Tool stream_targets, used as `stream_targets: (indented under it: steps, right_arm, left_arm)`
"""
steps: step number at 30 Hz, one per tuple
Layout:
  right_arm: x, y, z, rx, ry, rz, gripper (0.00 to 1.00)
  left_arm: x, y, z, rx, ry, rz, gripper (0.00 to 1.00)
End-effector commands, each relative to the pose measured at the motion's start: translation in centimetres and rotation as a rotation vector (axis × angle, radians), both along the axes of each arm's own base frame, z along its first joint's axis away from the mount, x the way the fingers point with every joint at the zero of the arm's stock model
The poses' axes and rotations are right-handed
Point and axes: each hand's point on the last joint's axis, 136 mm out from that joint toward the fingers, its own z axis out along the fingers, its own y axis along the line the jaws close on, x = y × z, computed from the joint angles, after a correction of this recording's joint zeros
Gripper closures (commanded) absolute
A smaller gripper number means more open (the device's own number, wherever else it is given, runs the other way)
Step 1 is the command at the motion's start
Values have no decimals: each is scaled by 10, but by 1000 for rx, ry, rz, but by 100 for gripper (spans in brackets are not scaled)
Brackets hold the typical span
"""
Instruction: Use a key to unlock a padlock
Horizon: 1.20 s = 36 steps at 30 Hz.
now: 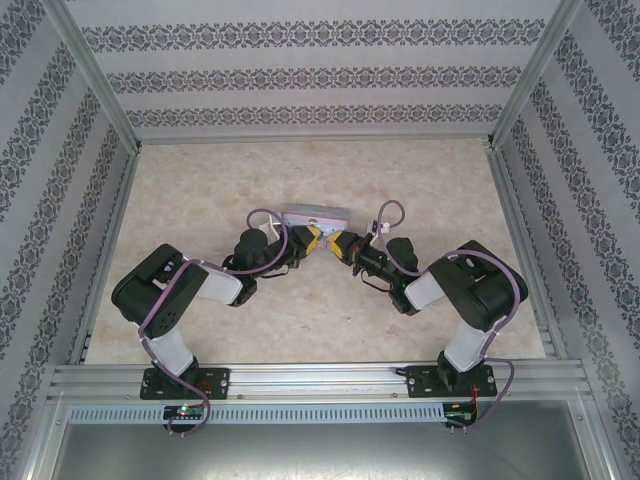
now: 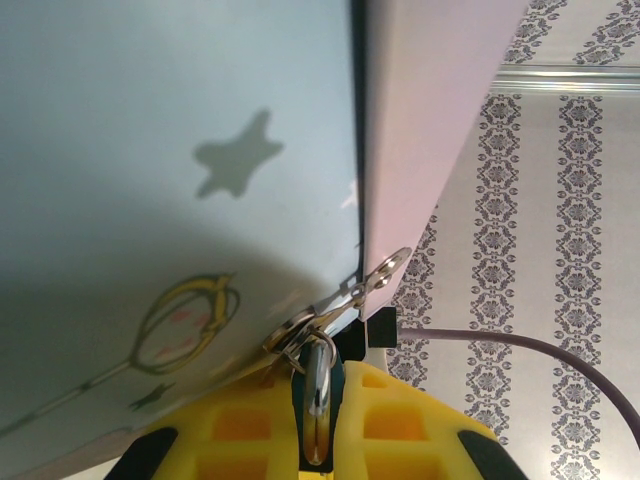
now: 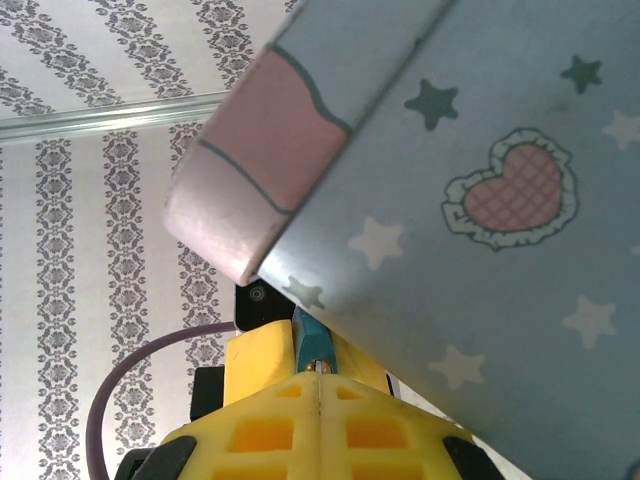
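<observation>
The left gripper is pressing its yellow, waffle-pocketed fingers almost together. They are clamping the padlock, its slim, mirror-bright shackle standing on edge in the seam between them. Just past the fingertips, the shackle is meeting a small steel ring. A thin stamped hasp with a round eyelet is sticking out there from the seam of the tin box. Beyond the tips, the box is showing a smooth, satin pale-blue panel printed with a dark star and an outlined round figure with pink blushes. A plain pink panel is lying beside it.

The right gripper is holding its matching yellow fingers fully together, the seam showing no gap. Right at the tips, the padlock is poking out as a tiny teal-blue wedge with a brassy glint at its base, and it is held between the left gripper's fingers. Immediately beyond it, the rounded pink-and-lilac corner of the box is overhanging the tips. The box's blue face, dotted with white and dark stars and a frilled, quilted pink heart, is running off to the right of the fingers. A purple cable is looping to their left.

From above, the two grippers are meeting tip to tip at the box's near side, over a glossy, marble-patterned table. Farther off, walls papered in striped damask are enclosing the table.
</observation>
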Motion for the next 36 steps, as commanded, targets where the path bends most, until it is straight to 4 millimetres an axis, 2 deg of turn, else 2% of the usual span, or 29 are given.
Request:
stream_targets:
  steps: [1,9,26,36]
  right_arm:
    - [3,6,1,5,-8,-2,100]
    - [1,4,-2,-8,-13,-3,100]
    - [3,4,-13,-32,-3,7,100]
    - [4,5,-17,-34,7,10,100]
  left_arm:
    - [-21,-19,47,-70,-147,-112,100]
    - [-24,-15,46,-47,-145,-101,100]
    - [-22,-16,28,3,-72,-98,100]
    - [-23,-20,30,11,-37,-118,100]
